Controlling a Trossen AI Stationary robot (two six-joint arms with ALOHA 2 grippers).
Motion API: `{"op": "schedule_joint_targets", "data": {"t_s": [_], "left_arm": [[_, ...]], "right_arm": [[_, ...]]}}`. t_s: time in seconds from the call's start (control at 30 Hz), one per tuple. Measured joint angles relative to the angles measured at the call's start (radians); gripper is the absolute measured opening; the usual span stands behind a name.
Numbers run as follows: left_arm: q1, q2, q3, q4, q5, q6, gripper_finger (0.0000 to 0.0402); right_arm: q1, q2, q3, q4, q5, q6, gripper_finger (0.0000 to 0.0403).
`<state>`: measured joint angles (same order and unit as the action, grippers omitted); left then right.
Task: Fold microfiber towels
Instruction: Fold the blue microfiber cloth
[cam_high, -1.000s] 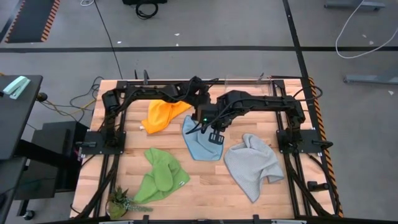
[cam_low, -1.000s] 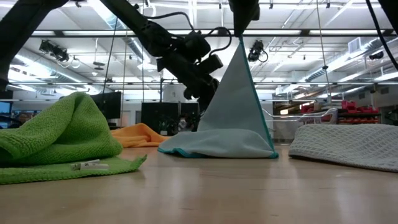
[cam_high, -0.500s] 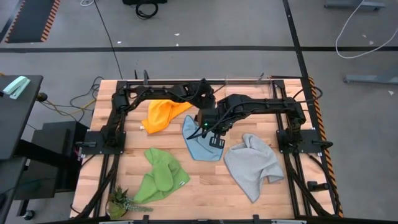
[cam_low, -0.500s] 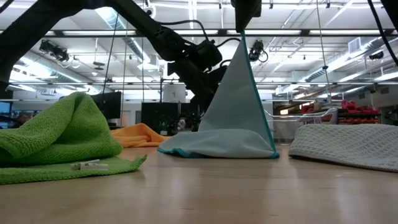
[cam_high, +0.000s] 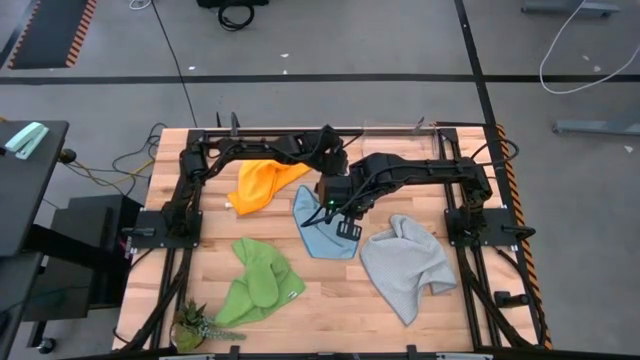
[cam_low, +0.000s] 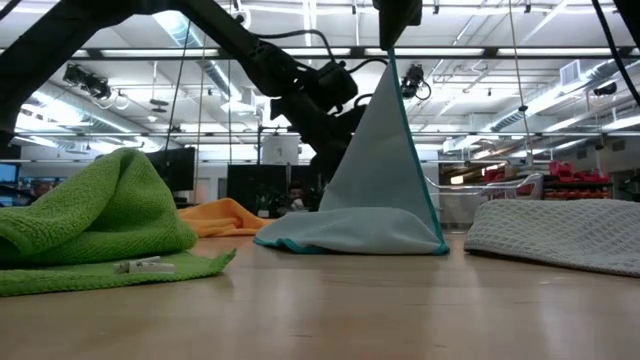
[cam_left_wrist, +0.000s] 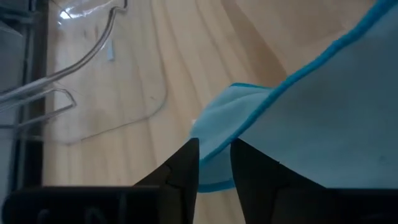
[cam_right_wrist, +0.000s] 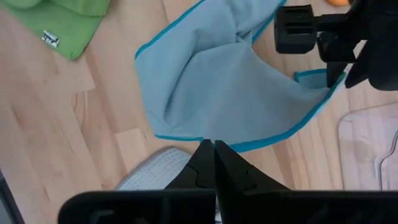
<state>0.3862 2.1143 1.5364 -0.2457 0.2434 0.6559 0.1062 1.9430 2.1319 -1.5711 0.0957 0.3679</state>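
The light blue towel (cam_high: 322, 232) stands as a tent in the middle of the table, its lower part spread on the wood (cam_low: 350, 235). My right gripper (cam_right_wrist: 208, 144) is shut on its peak, above the table. My left gripper (cam_left_wrist: 214, 165) reaches in from the far left, slanting down at the towel's far side. It is open, with a narrow gap, and the towel's teal-hemmed edge runs between its fingers. The yellow-orange towel (cam_high: 262, 182) lies far left, the green towel (cam_high: 258, 285) near left and the grey towel (cam_high: 405, 265) near right, all crumpled on the table. My right gripper pinches the light blue towel at a raised point on its hemmed edge (cam_right_wrist: 200, 138) between its two fingers, coming from above and pointing down. The towel hangs below it, drawn to a peak (cam_low: 388, 62), its lower end on the table. My left gripper has the towel's far hemmed edge (cam_left_wrist: 214, 177) between its fingers (cam_left_wrist: 185, 163); whether they touch it I cannot tell.
A clear plastic tray (cam_high: 400, 128) lies at the table's far edge. A small green plant (cam_high: 200, 322) sits at the near left corner. The black frame (cam_high: 470, 215) borders the table on its left and right. Bare wood shows along the near edge.
My left gripper has moved toward the table's right edge and a little down, up to the far side of the hanging light blue towel. The towel and my right gripper have kept still.
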Motion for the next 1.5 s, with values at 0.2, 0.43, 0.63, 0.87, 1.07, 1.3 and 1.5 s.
{"op": "schedule_joint_targets", "data": {"t_s": [0.2,0.43,0.63,0.87,1.07,1.3,1.5], "left_arm": [[-0.003,0.006,0.000,-0.024,0.001,-0.045,0.0038],[-0.005,0.027,-0.001,-0.081,-0.039,-0.170,0.0010],[-0.002,0.011,0.000,-0.152,-0.090,-0.256,0.0005],[-0.014,-0.087,0.000,-0.213,-0.107,-0.314,0.0003],[-0.032,-0.242,0.000,-0.286,-0.128,-0.371,0.0002],[-0.082,-0.412,0.000,-0.409,-0.247,-0.419,0.0001],[-0.134,-0.533,0.000,-0.474,-0.368,-0.491,0.0001]], "right_arm": [[0.002,0.000,0.000,0.000,0.012,0.008,0.0000],[0.013,-0.004,0.000,0.000,0.040,0.047,0.0000],[0.033,-0.061,-0.002,-0.001,0.140,0.139,0.0000],[0.055,-0.129,-0.002,0.000,0.193,0.231,0.0000],[0.061,-0.133,-0.003,0.001,0.208,0.239,0.0000],[0.040,-0.182,-0.003,0.000,0.276,0.210,0.0000],[0.006,-0.234,-0.003,0.000,0.305,0.138,0.0000]]}}
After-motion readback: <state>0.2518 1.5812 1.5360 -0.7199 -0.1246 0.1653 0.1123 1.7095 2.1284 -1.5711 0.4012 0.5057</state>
